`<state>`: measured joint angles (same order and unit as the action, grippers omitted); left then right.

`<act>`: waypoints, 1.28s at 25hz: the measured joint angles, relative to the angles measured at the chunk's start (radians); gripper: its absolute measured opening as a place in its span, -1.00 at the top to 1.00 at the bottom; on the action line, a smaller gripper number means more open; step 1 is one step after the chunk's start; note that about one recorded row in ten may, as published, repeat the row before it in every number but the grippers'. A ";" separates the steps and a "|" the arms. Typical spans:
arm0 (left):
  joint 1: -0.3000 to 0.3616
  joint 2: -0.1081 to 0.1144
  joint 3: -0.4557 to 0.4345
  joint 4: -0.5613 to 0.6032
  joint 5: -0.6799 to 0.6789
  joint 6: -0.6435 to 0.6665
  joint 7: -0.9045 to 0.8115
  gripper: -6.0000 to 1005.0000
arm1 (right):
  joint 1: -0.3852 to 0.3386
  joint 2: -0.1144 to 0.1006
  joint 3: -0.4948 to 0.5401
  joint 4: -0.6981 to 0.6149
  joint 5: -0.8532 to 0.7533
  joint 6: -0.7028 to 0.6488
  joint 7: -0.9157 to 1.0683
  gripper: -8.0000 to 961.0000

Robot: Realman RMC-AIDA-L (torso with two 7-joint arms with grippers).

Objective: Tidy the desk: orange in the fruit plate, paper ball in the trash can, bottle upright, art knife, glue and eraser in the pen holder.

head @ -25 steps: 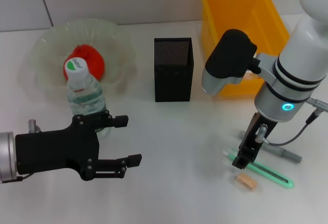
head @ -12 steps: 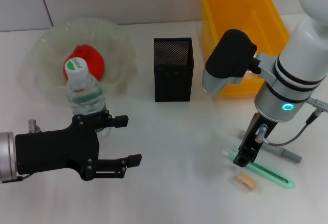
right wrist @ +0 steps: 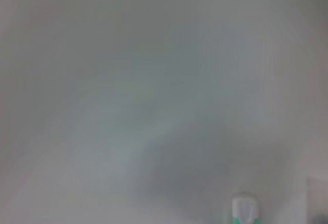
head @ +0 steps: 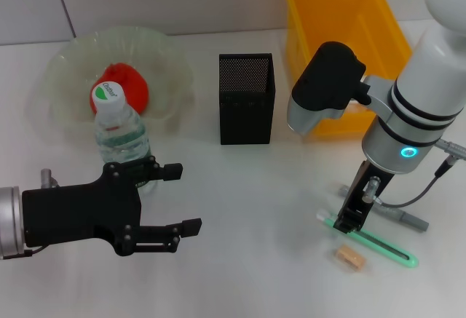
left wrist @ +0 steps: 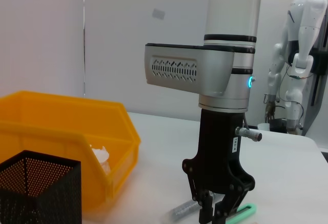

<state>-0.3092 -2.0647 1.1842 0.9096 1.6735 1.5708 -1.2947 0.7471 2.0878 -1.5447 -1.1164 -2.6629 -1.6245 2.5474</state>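
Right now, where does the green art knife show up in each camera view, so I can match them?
Head view: the art knife lies on the table at lower right, under the right gripper, eraser just in front.
Left wrist view: only its green end shows, beside that gripper.
Right wrist view: a green-and-white tip at the edge, probably the knife.
Shared landmark: the right gripper.

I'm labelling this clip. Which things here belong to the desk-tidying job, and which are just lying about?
Job:
- orange in the fruit plate
- bottle, upright
- pen holder
- yellow trash can, paper ball inside
- green art knife under the right hand
- glue
- eraser

Lying about:
- nothing visible
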 joint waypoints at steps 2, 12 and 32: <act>0.000 0.000 0.000 0.000 0.000 0.000 0.000 -0.72 | 0.001 0.000 0.000 0.005 0.000 0.000 0.000 0.65; -0.002 0.000 0.001 0.000 0.000 0.000 0.000 -0.72 | 0.007 0.000 0.000 0.025 0.000 0.002 0.006 0.81; -0.001 0.000 0.003 0.000 0.000 0.000 0.000 -0.72 | 0.012 -0.002 0.001 0.026 -0.003 0.003 0.010 0.82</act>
<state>-0.3106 -2.0647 1.1868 0.9096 1.6735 1.5708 -1.2947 0.7596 2.0857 -1.5440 -1.0900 -2.6660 -1.6213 2.5572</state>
